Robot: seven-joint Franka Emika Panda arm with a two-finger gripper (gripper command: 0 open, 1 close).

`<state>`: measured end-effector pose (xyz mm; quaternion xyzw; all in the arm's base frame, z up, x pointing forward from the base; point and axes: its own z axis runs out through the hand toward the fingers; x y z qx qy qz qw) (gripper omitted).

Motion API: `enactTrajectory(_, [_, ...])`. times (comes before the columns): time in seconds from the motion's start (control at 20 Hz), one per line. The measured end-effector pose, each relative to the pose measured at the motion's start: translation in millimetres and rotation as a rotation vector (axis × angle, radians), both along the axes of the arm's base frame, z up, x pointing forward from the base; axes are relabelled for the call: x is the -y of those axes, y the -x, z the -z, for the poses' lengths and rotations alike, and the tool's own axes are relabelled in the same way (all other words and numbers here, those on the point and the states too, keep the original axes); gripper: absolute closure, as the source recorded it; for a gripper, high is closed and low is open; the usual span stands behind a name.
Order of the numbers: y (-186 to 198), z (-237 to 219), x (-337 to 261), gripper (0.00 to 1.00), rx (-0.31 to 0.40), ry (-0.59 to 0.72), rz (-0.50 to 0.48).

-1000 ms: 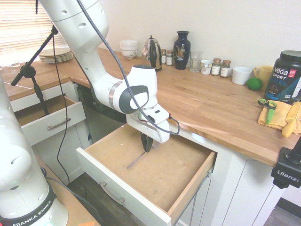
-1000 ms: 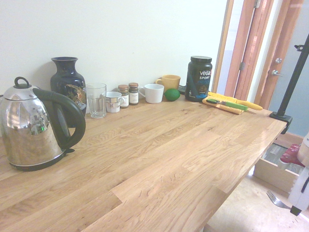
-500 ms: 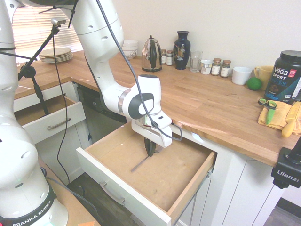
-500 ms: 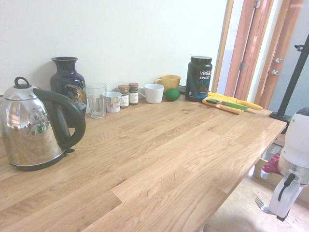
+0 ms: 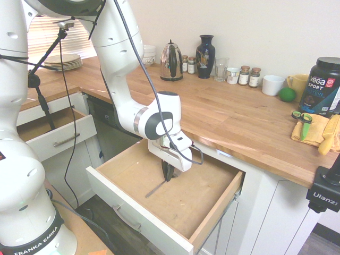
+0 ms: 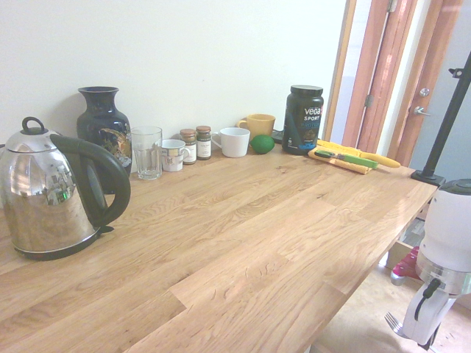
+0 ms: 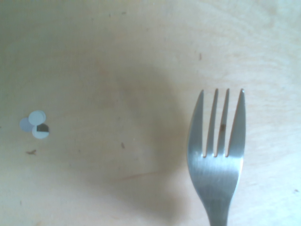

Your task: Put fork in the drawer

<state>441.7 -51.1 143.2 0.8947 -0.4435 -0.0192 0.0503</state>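
The big drawer [image 5: 139,213], white-fronted with a bar handle and a bare wood bottom, stands pulled out under the counter. My gripper [image 5: 167,173] is down inside it, near the middle, and is shut on the fork [image 5: 155,188]. The slim silver handle slants down to the left, its end at or just above the wood. In the second exterior view the gripper [image 6: 427,343] shows at the lower right with the fork's tines [image 6: 391,322] sticking out to its left. The wrist view shows the fork [image 7: 217,155] close over the drawer bottom [image 7: 94,56].
A smaller drawer [image 5: 56,139] stands open to the left. On the counter [image 5: 239,117] are a kettle [image 5: 171,61], a vase [image 5: 205,56], spice jars, mugs, a lime, a black tub [image 5: 321,86] and a yellow cloth with scissors [image 5: 311,127].
The gripper has sunk lower into the drawer with the fork still in it, bringing the handle end down toward the wood bottom. The arm has leaned further over the drawer.
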Motion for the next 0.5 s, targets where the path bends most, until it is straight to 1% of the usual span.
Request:
enactTrajectory(0.1, [-1.6,3.8,-0.5,1.0,-0.004,-0.002,0.008])
enactTrajectory(0.15, [-2.7,5.7,0.0,0.0,-0.005,-0.004,0.017])
enactTrajectory(0.5, [-7.6,13.0,3.5,0.0,-0.01,-0.017,0.04])
